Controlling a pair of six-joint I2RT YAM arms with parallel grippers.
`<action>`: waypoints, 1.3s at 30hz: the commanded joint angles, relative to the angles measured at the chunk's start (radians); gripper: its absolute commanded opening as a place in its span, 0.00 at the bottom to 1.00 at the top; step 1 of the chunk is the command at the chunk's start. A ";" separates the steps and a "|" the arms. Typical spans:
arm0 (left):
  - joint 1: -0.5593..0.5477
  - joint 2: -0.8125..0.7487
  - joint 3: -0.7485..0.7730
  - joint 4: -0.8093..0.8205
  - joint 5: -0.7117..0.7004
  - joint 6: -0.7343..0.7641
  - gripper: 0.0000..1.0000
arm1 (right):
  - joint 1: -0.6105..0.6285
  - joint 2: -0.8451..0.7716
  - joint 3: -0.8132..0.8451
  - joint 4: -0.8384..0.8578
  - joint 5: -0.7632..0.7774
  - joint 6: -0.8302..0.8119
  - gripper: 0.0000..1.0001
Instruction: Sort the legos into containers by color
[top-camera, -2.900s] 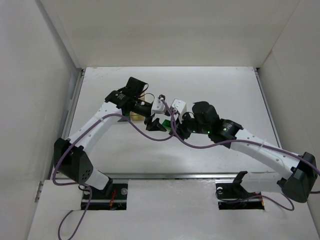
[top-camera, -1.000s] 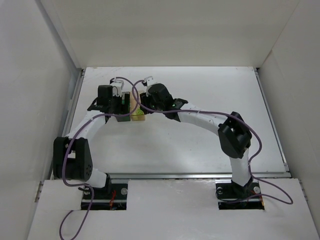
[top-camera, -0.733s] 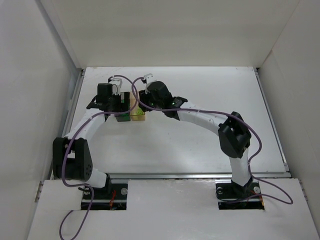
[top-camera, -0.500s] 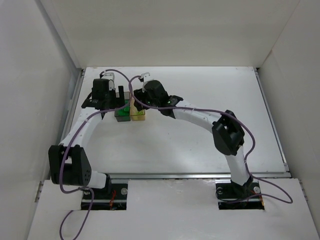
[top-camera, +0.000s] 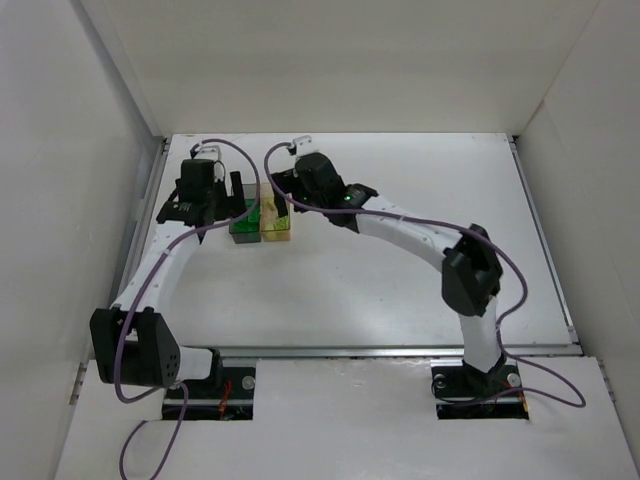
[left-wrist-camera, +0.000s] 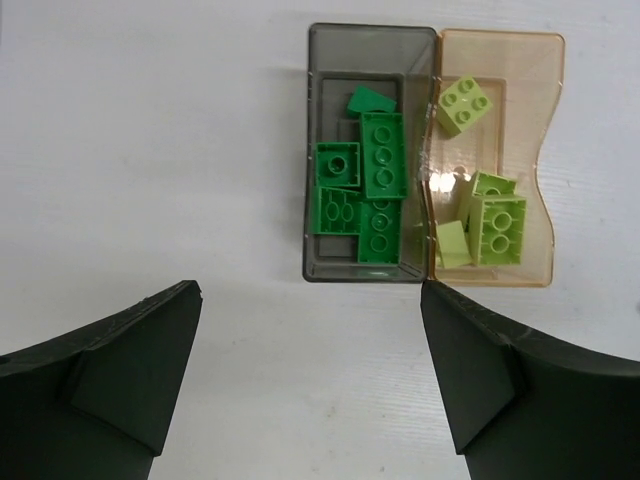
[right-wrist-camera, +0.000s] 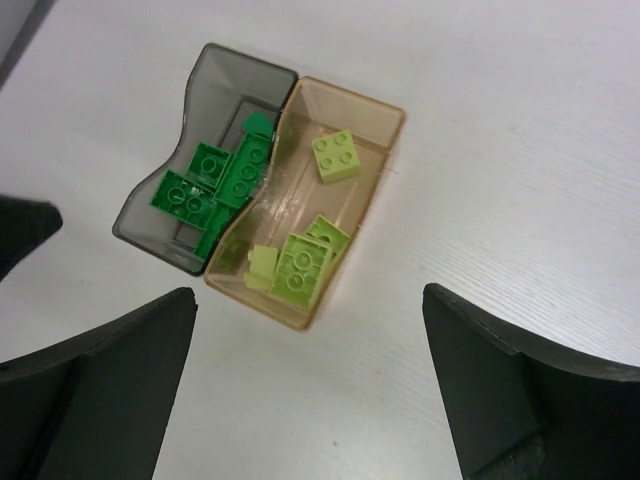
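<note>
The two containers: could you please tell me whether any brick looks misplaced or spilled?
Nothing stands out. The grey container holds only dark green bricks, the amber container only pale green bricks, and no brick lies outside them in these views.

no readable text, labels or numbers

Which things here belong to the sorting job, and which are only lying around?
Belong to the job: dark green bricks, grey box, pale green bricks, orange box.

Only surroundings: table, white walls.
</note>
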 joint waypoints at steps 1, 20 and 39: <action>0.005 -0.058 -0.005 0.041 -0.098 -0.018 0.90 | -0.011 -0.258 -0.107 0.014 0.146 -0.001 1.00; 0.173 -0.204 -0.290 0.124 -0.544 -0.049 1.00 | -0.530 -1.287 -1.019 0.015 0.472 0.133 1.00; 0.183 -0.324 -0.304 0.124 -0.425 -0.009 1.00 | -0.530 -1.256 -0.973 -0.074 0.493 0.292 1.00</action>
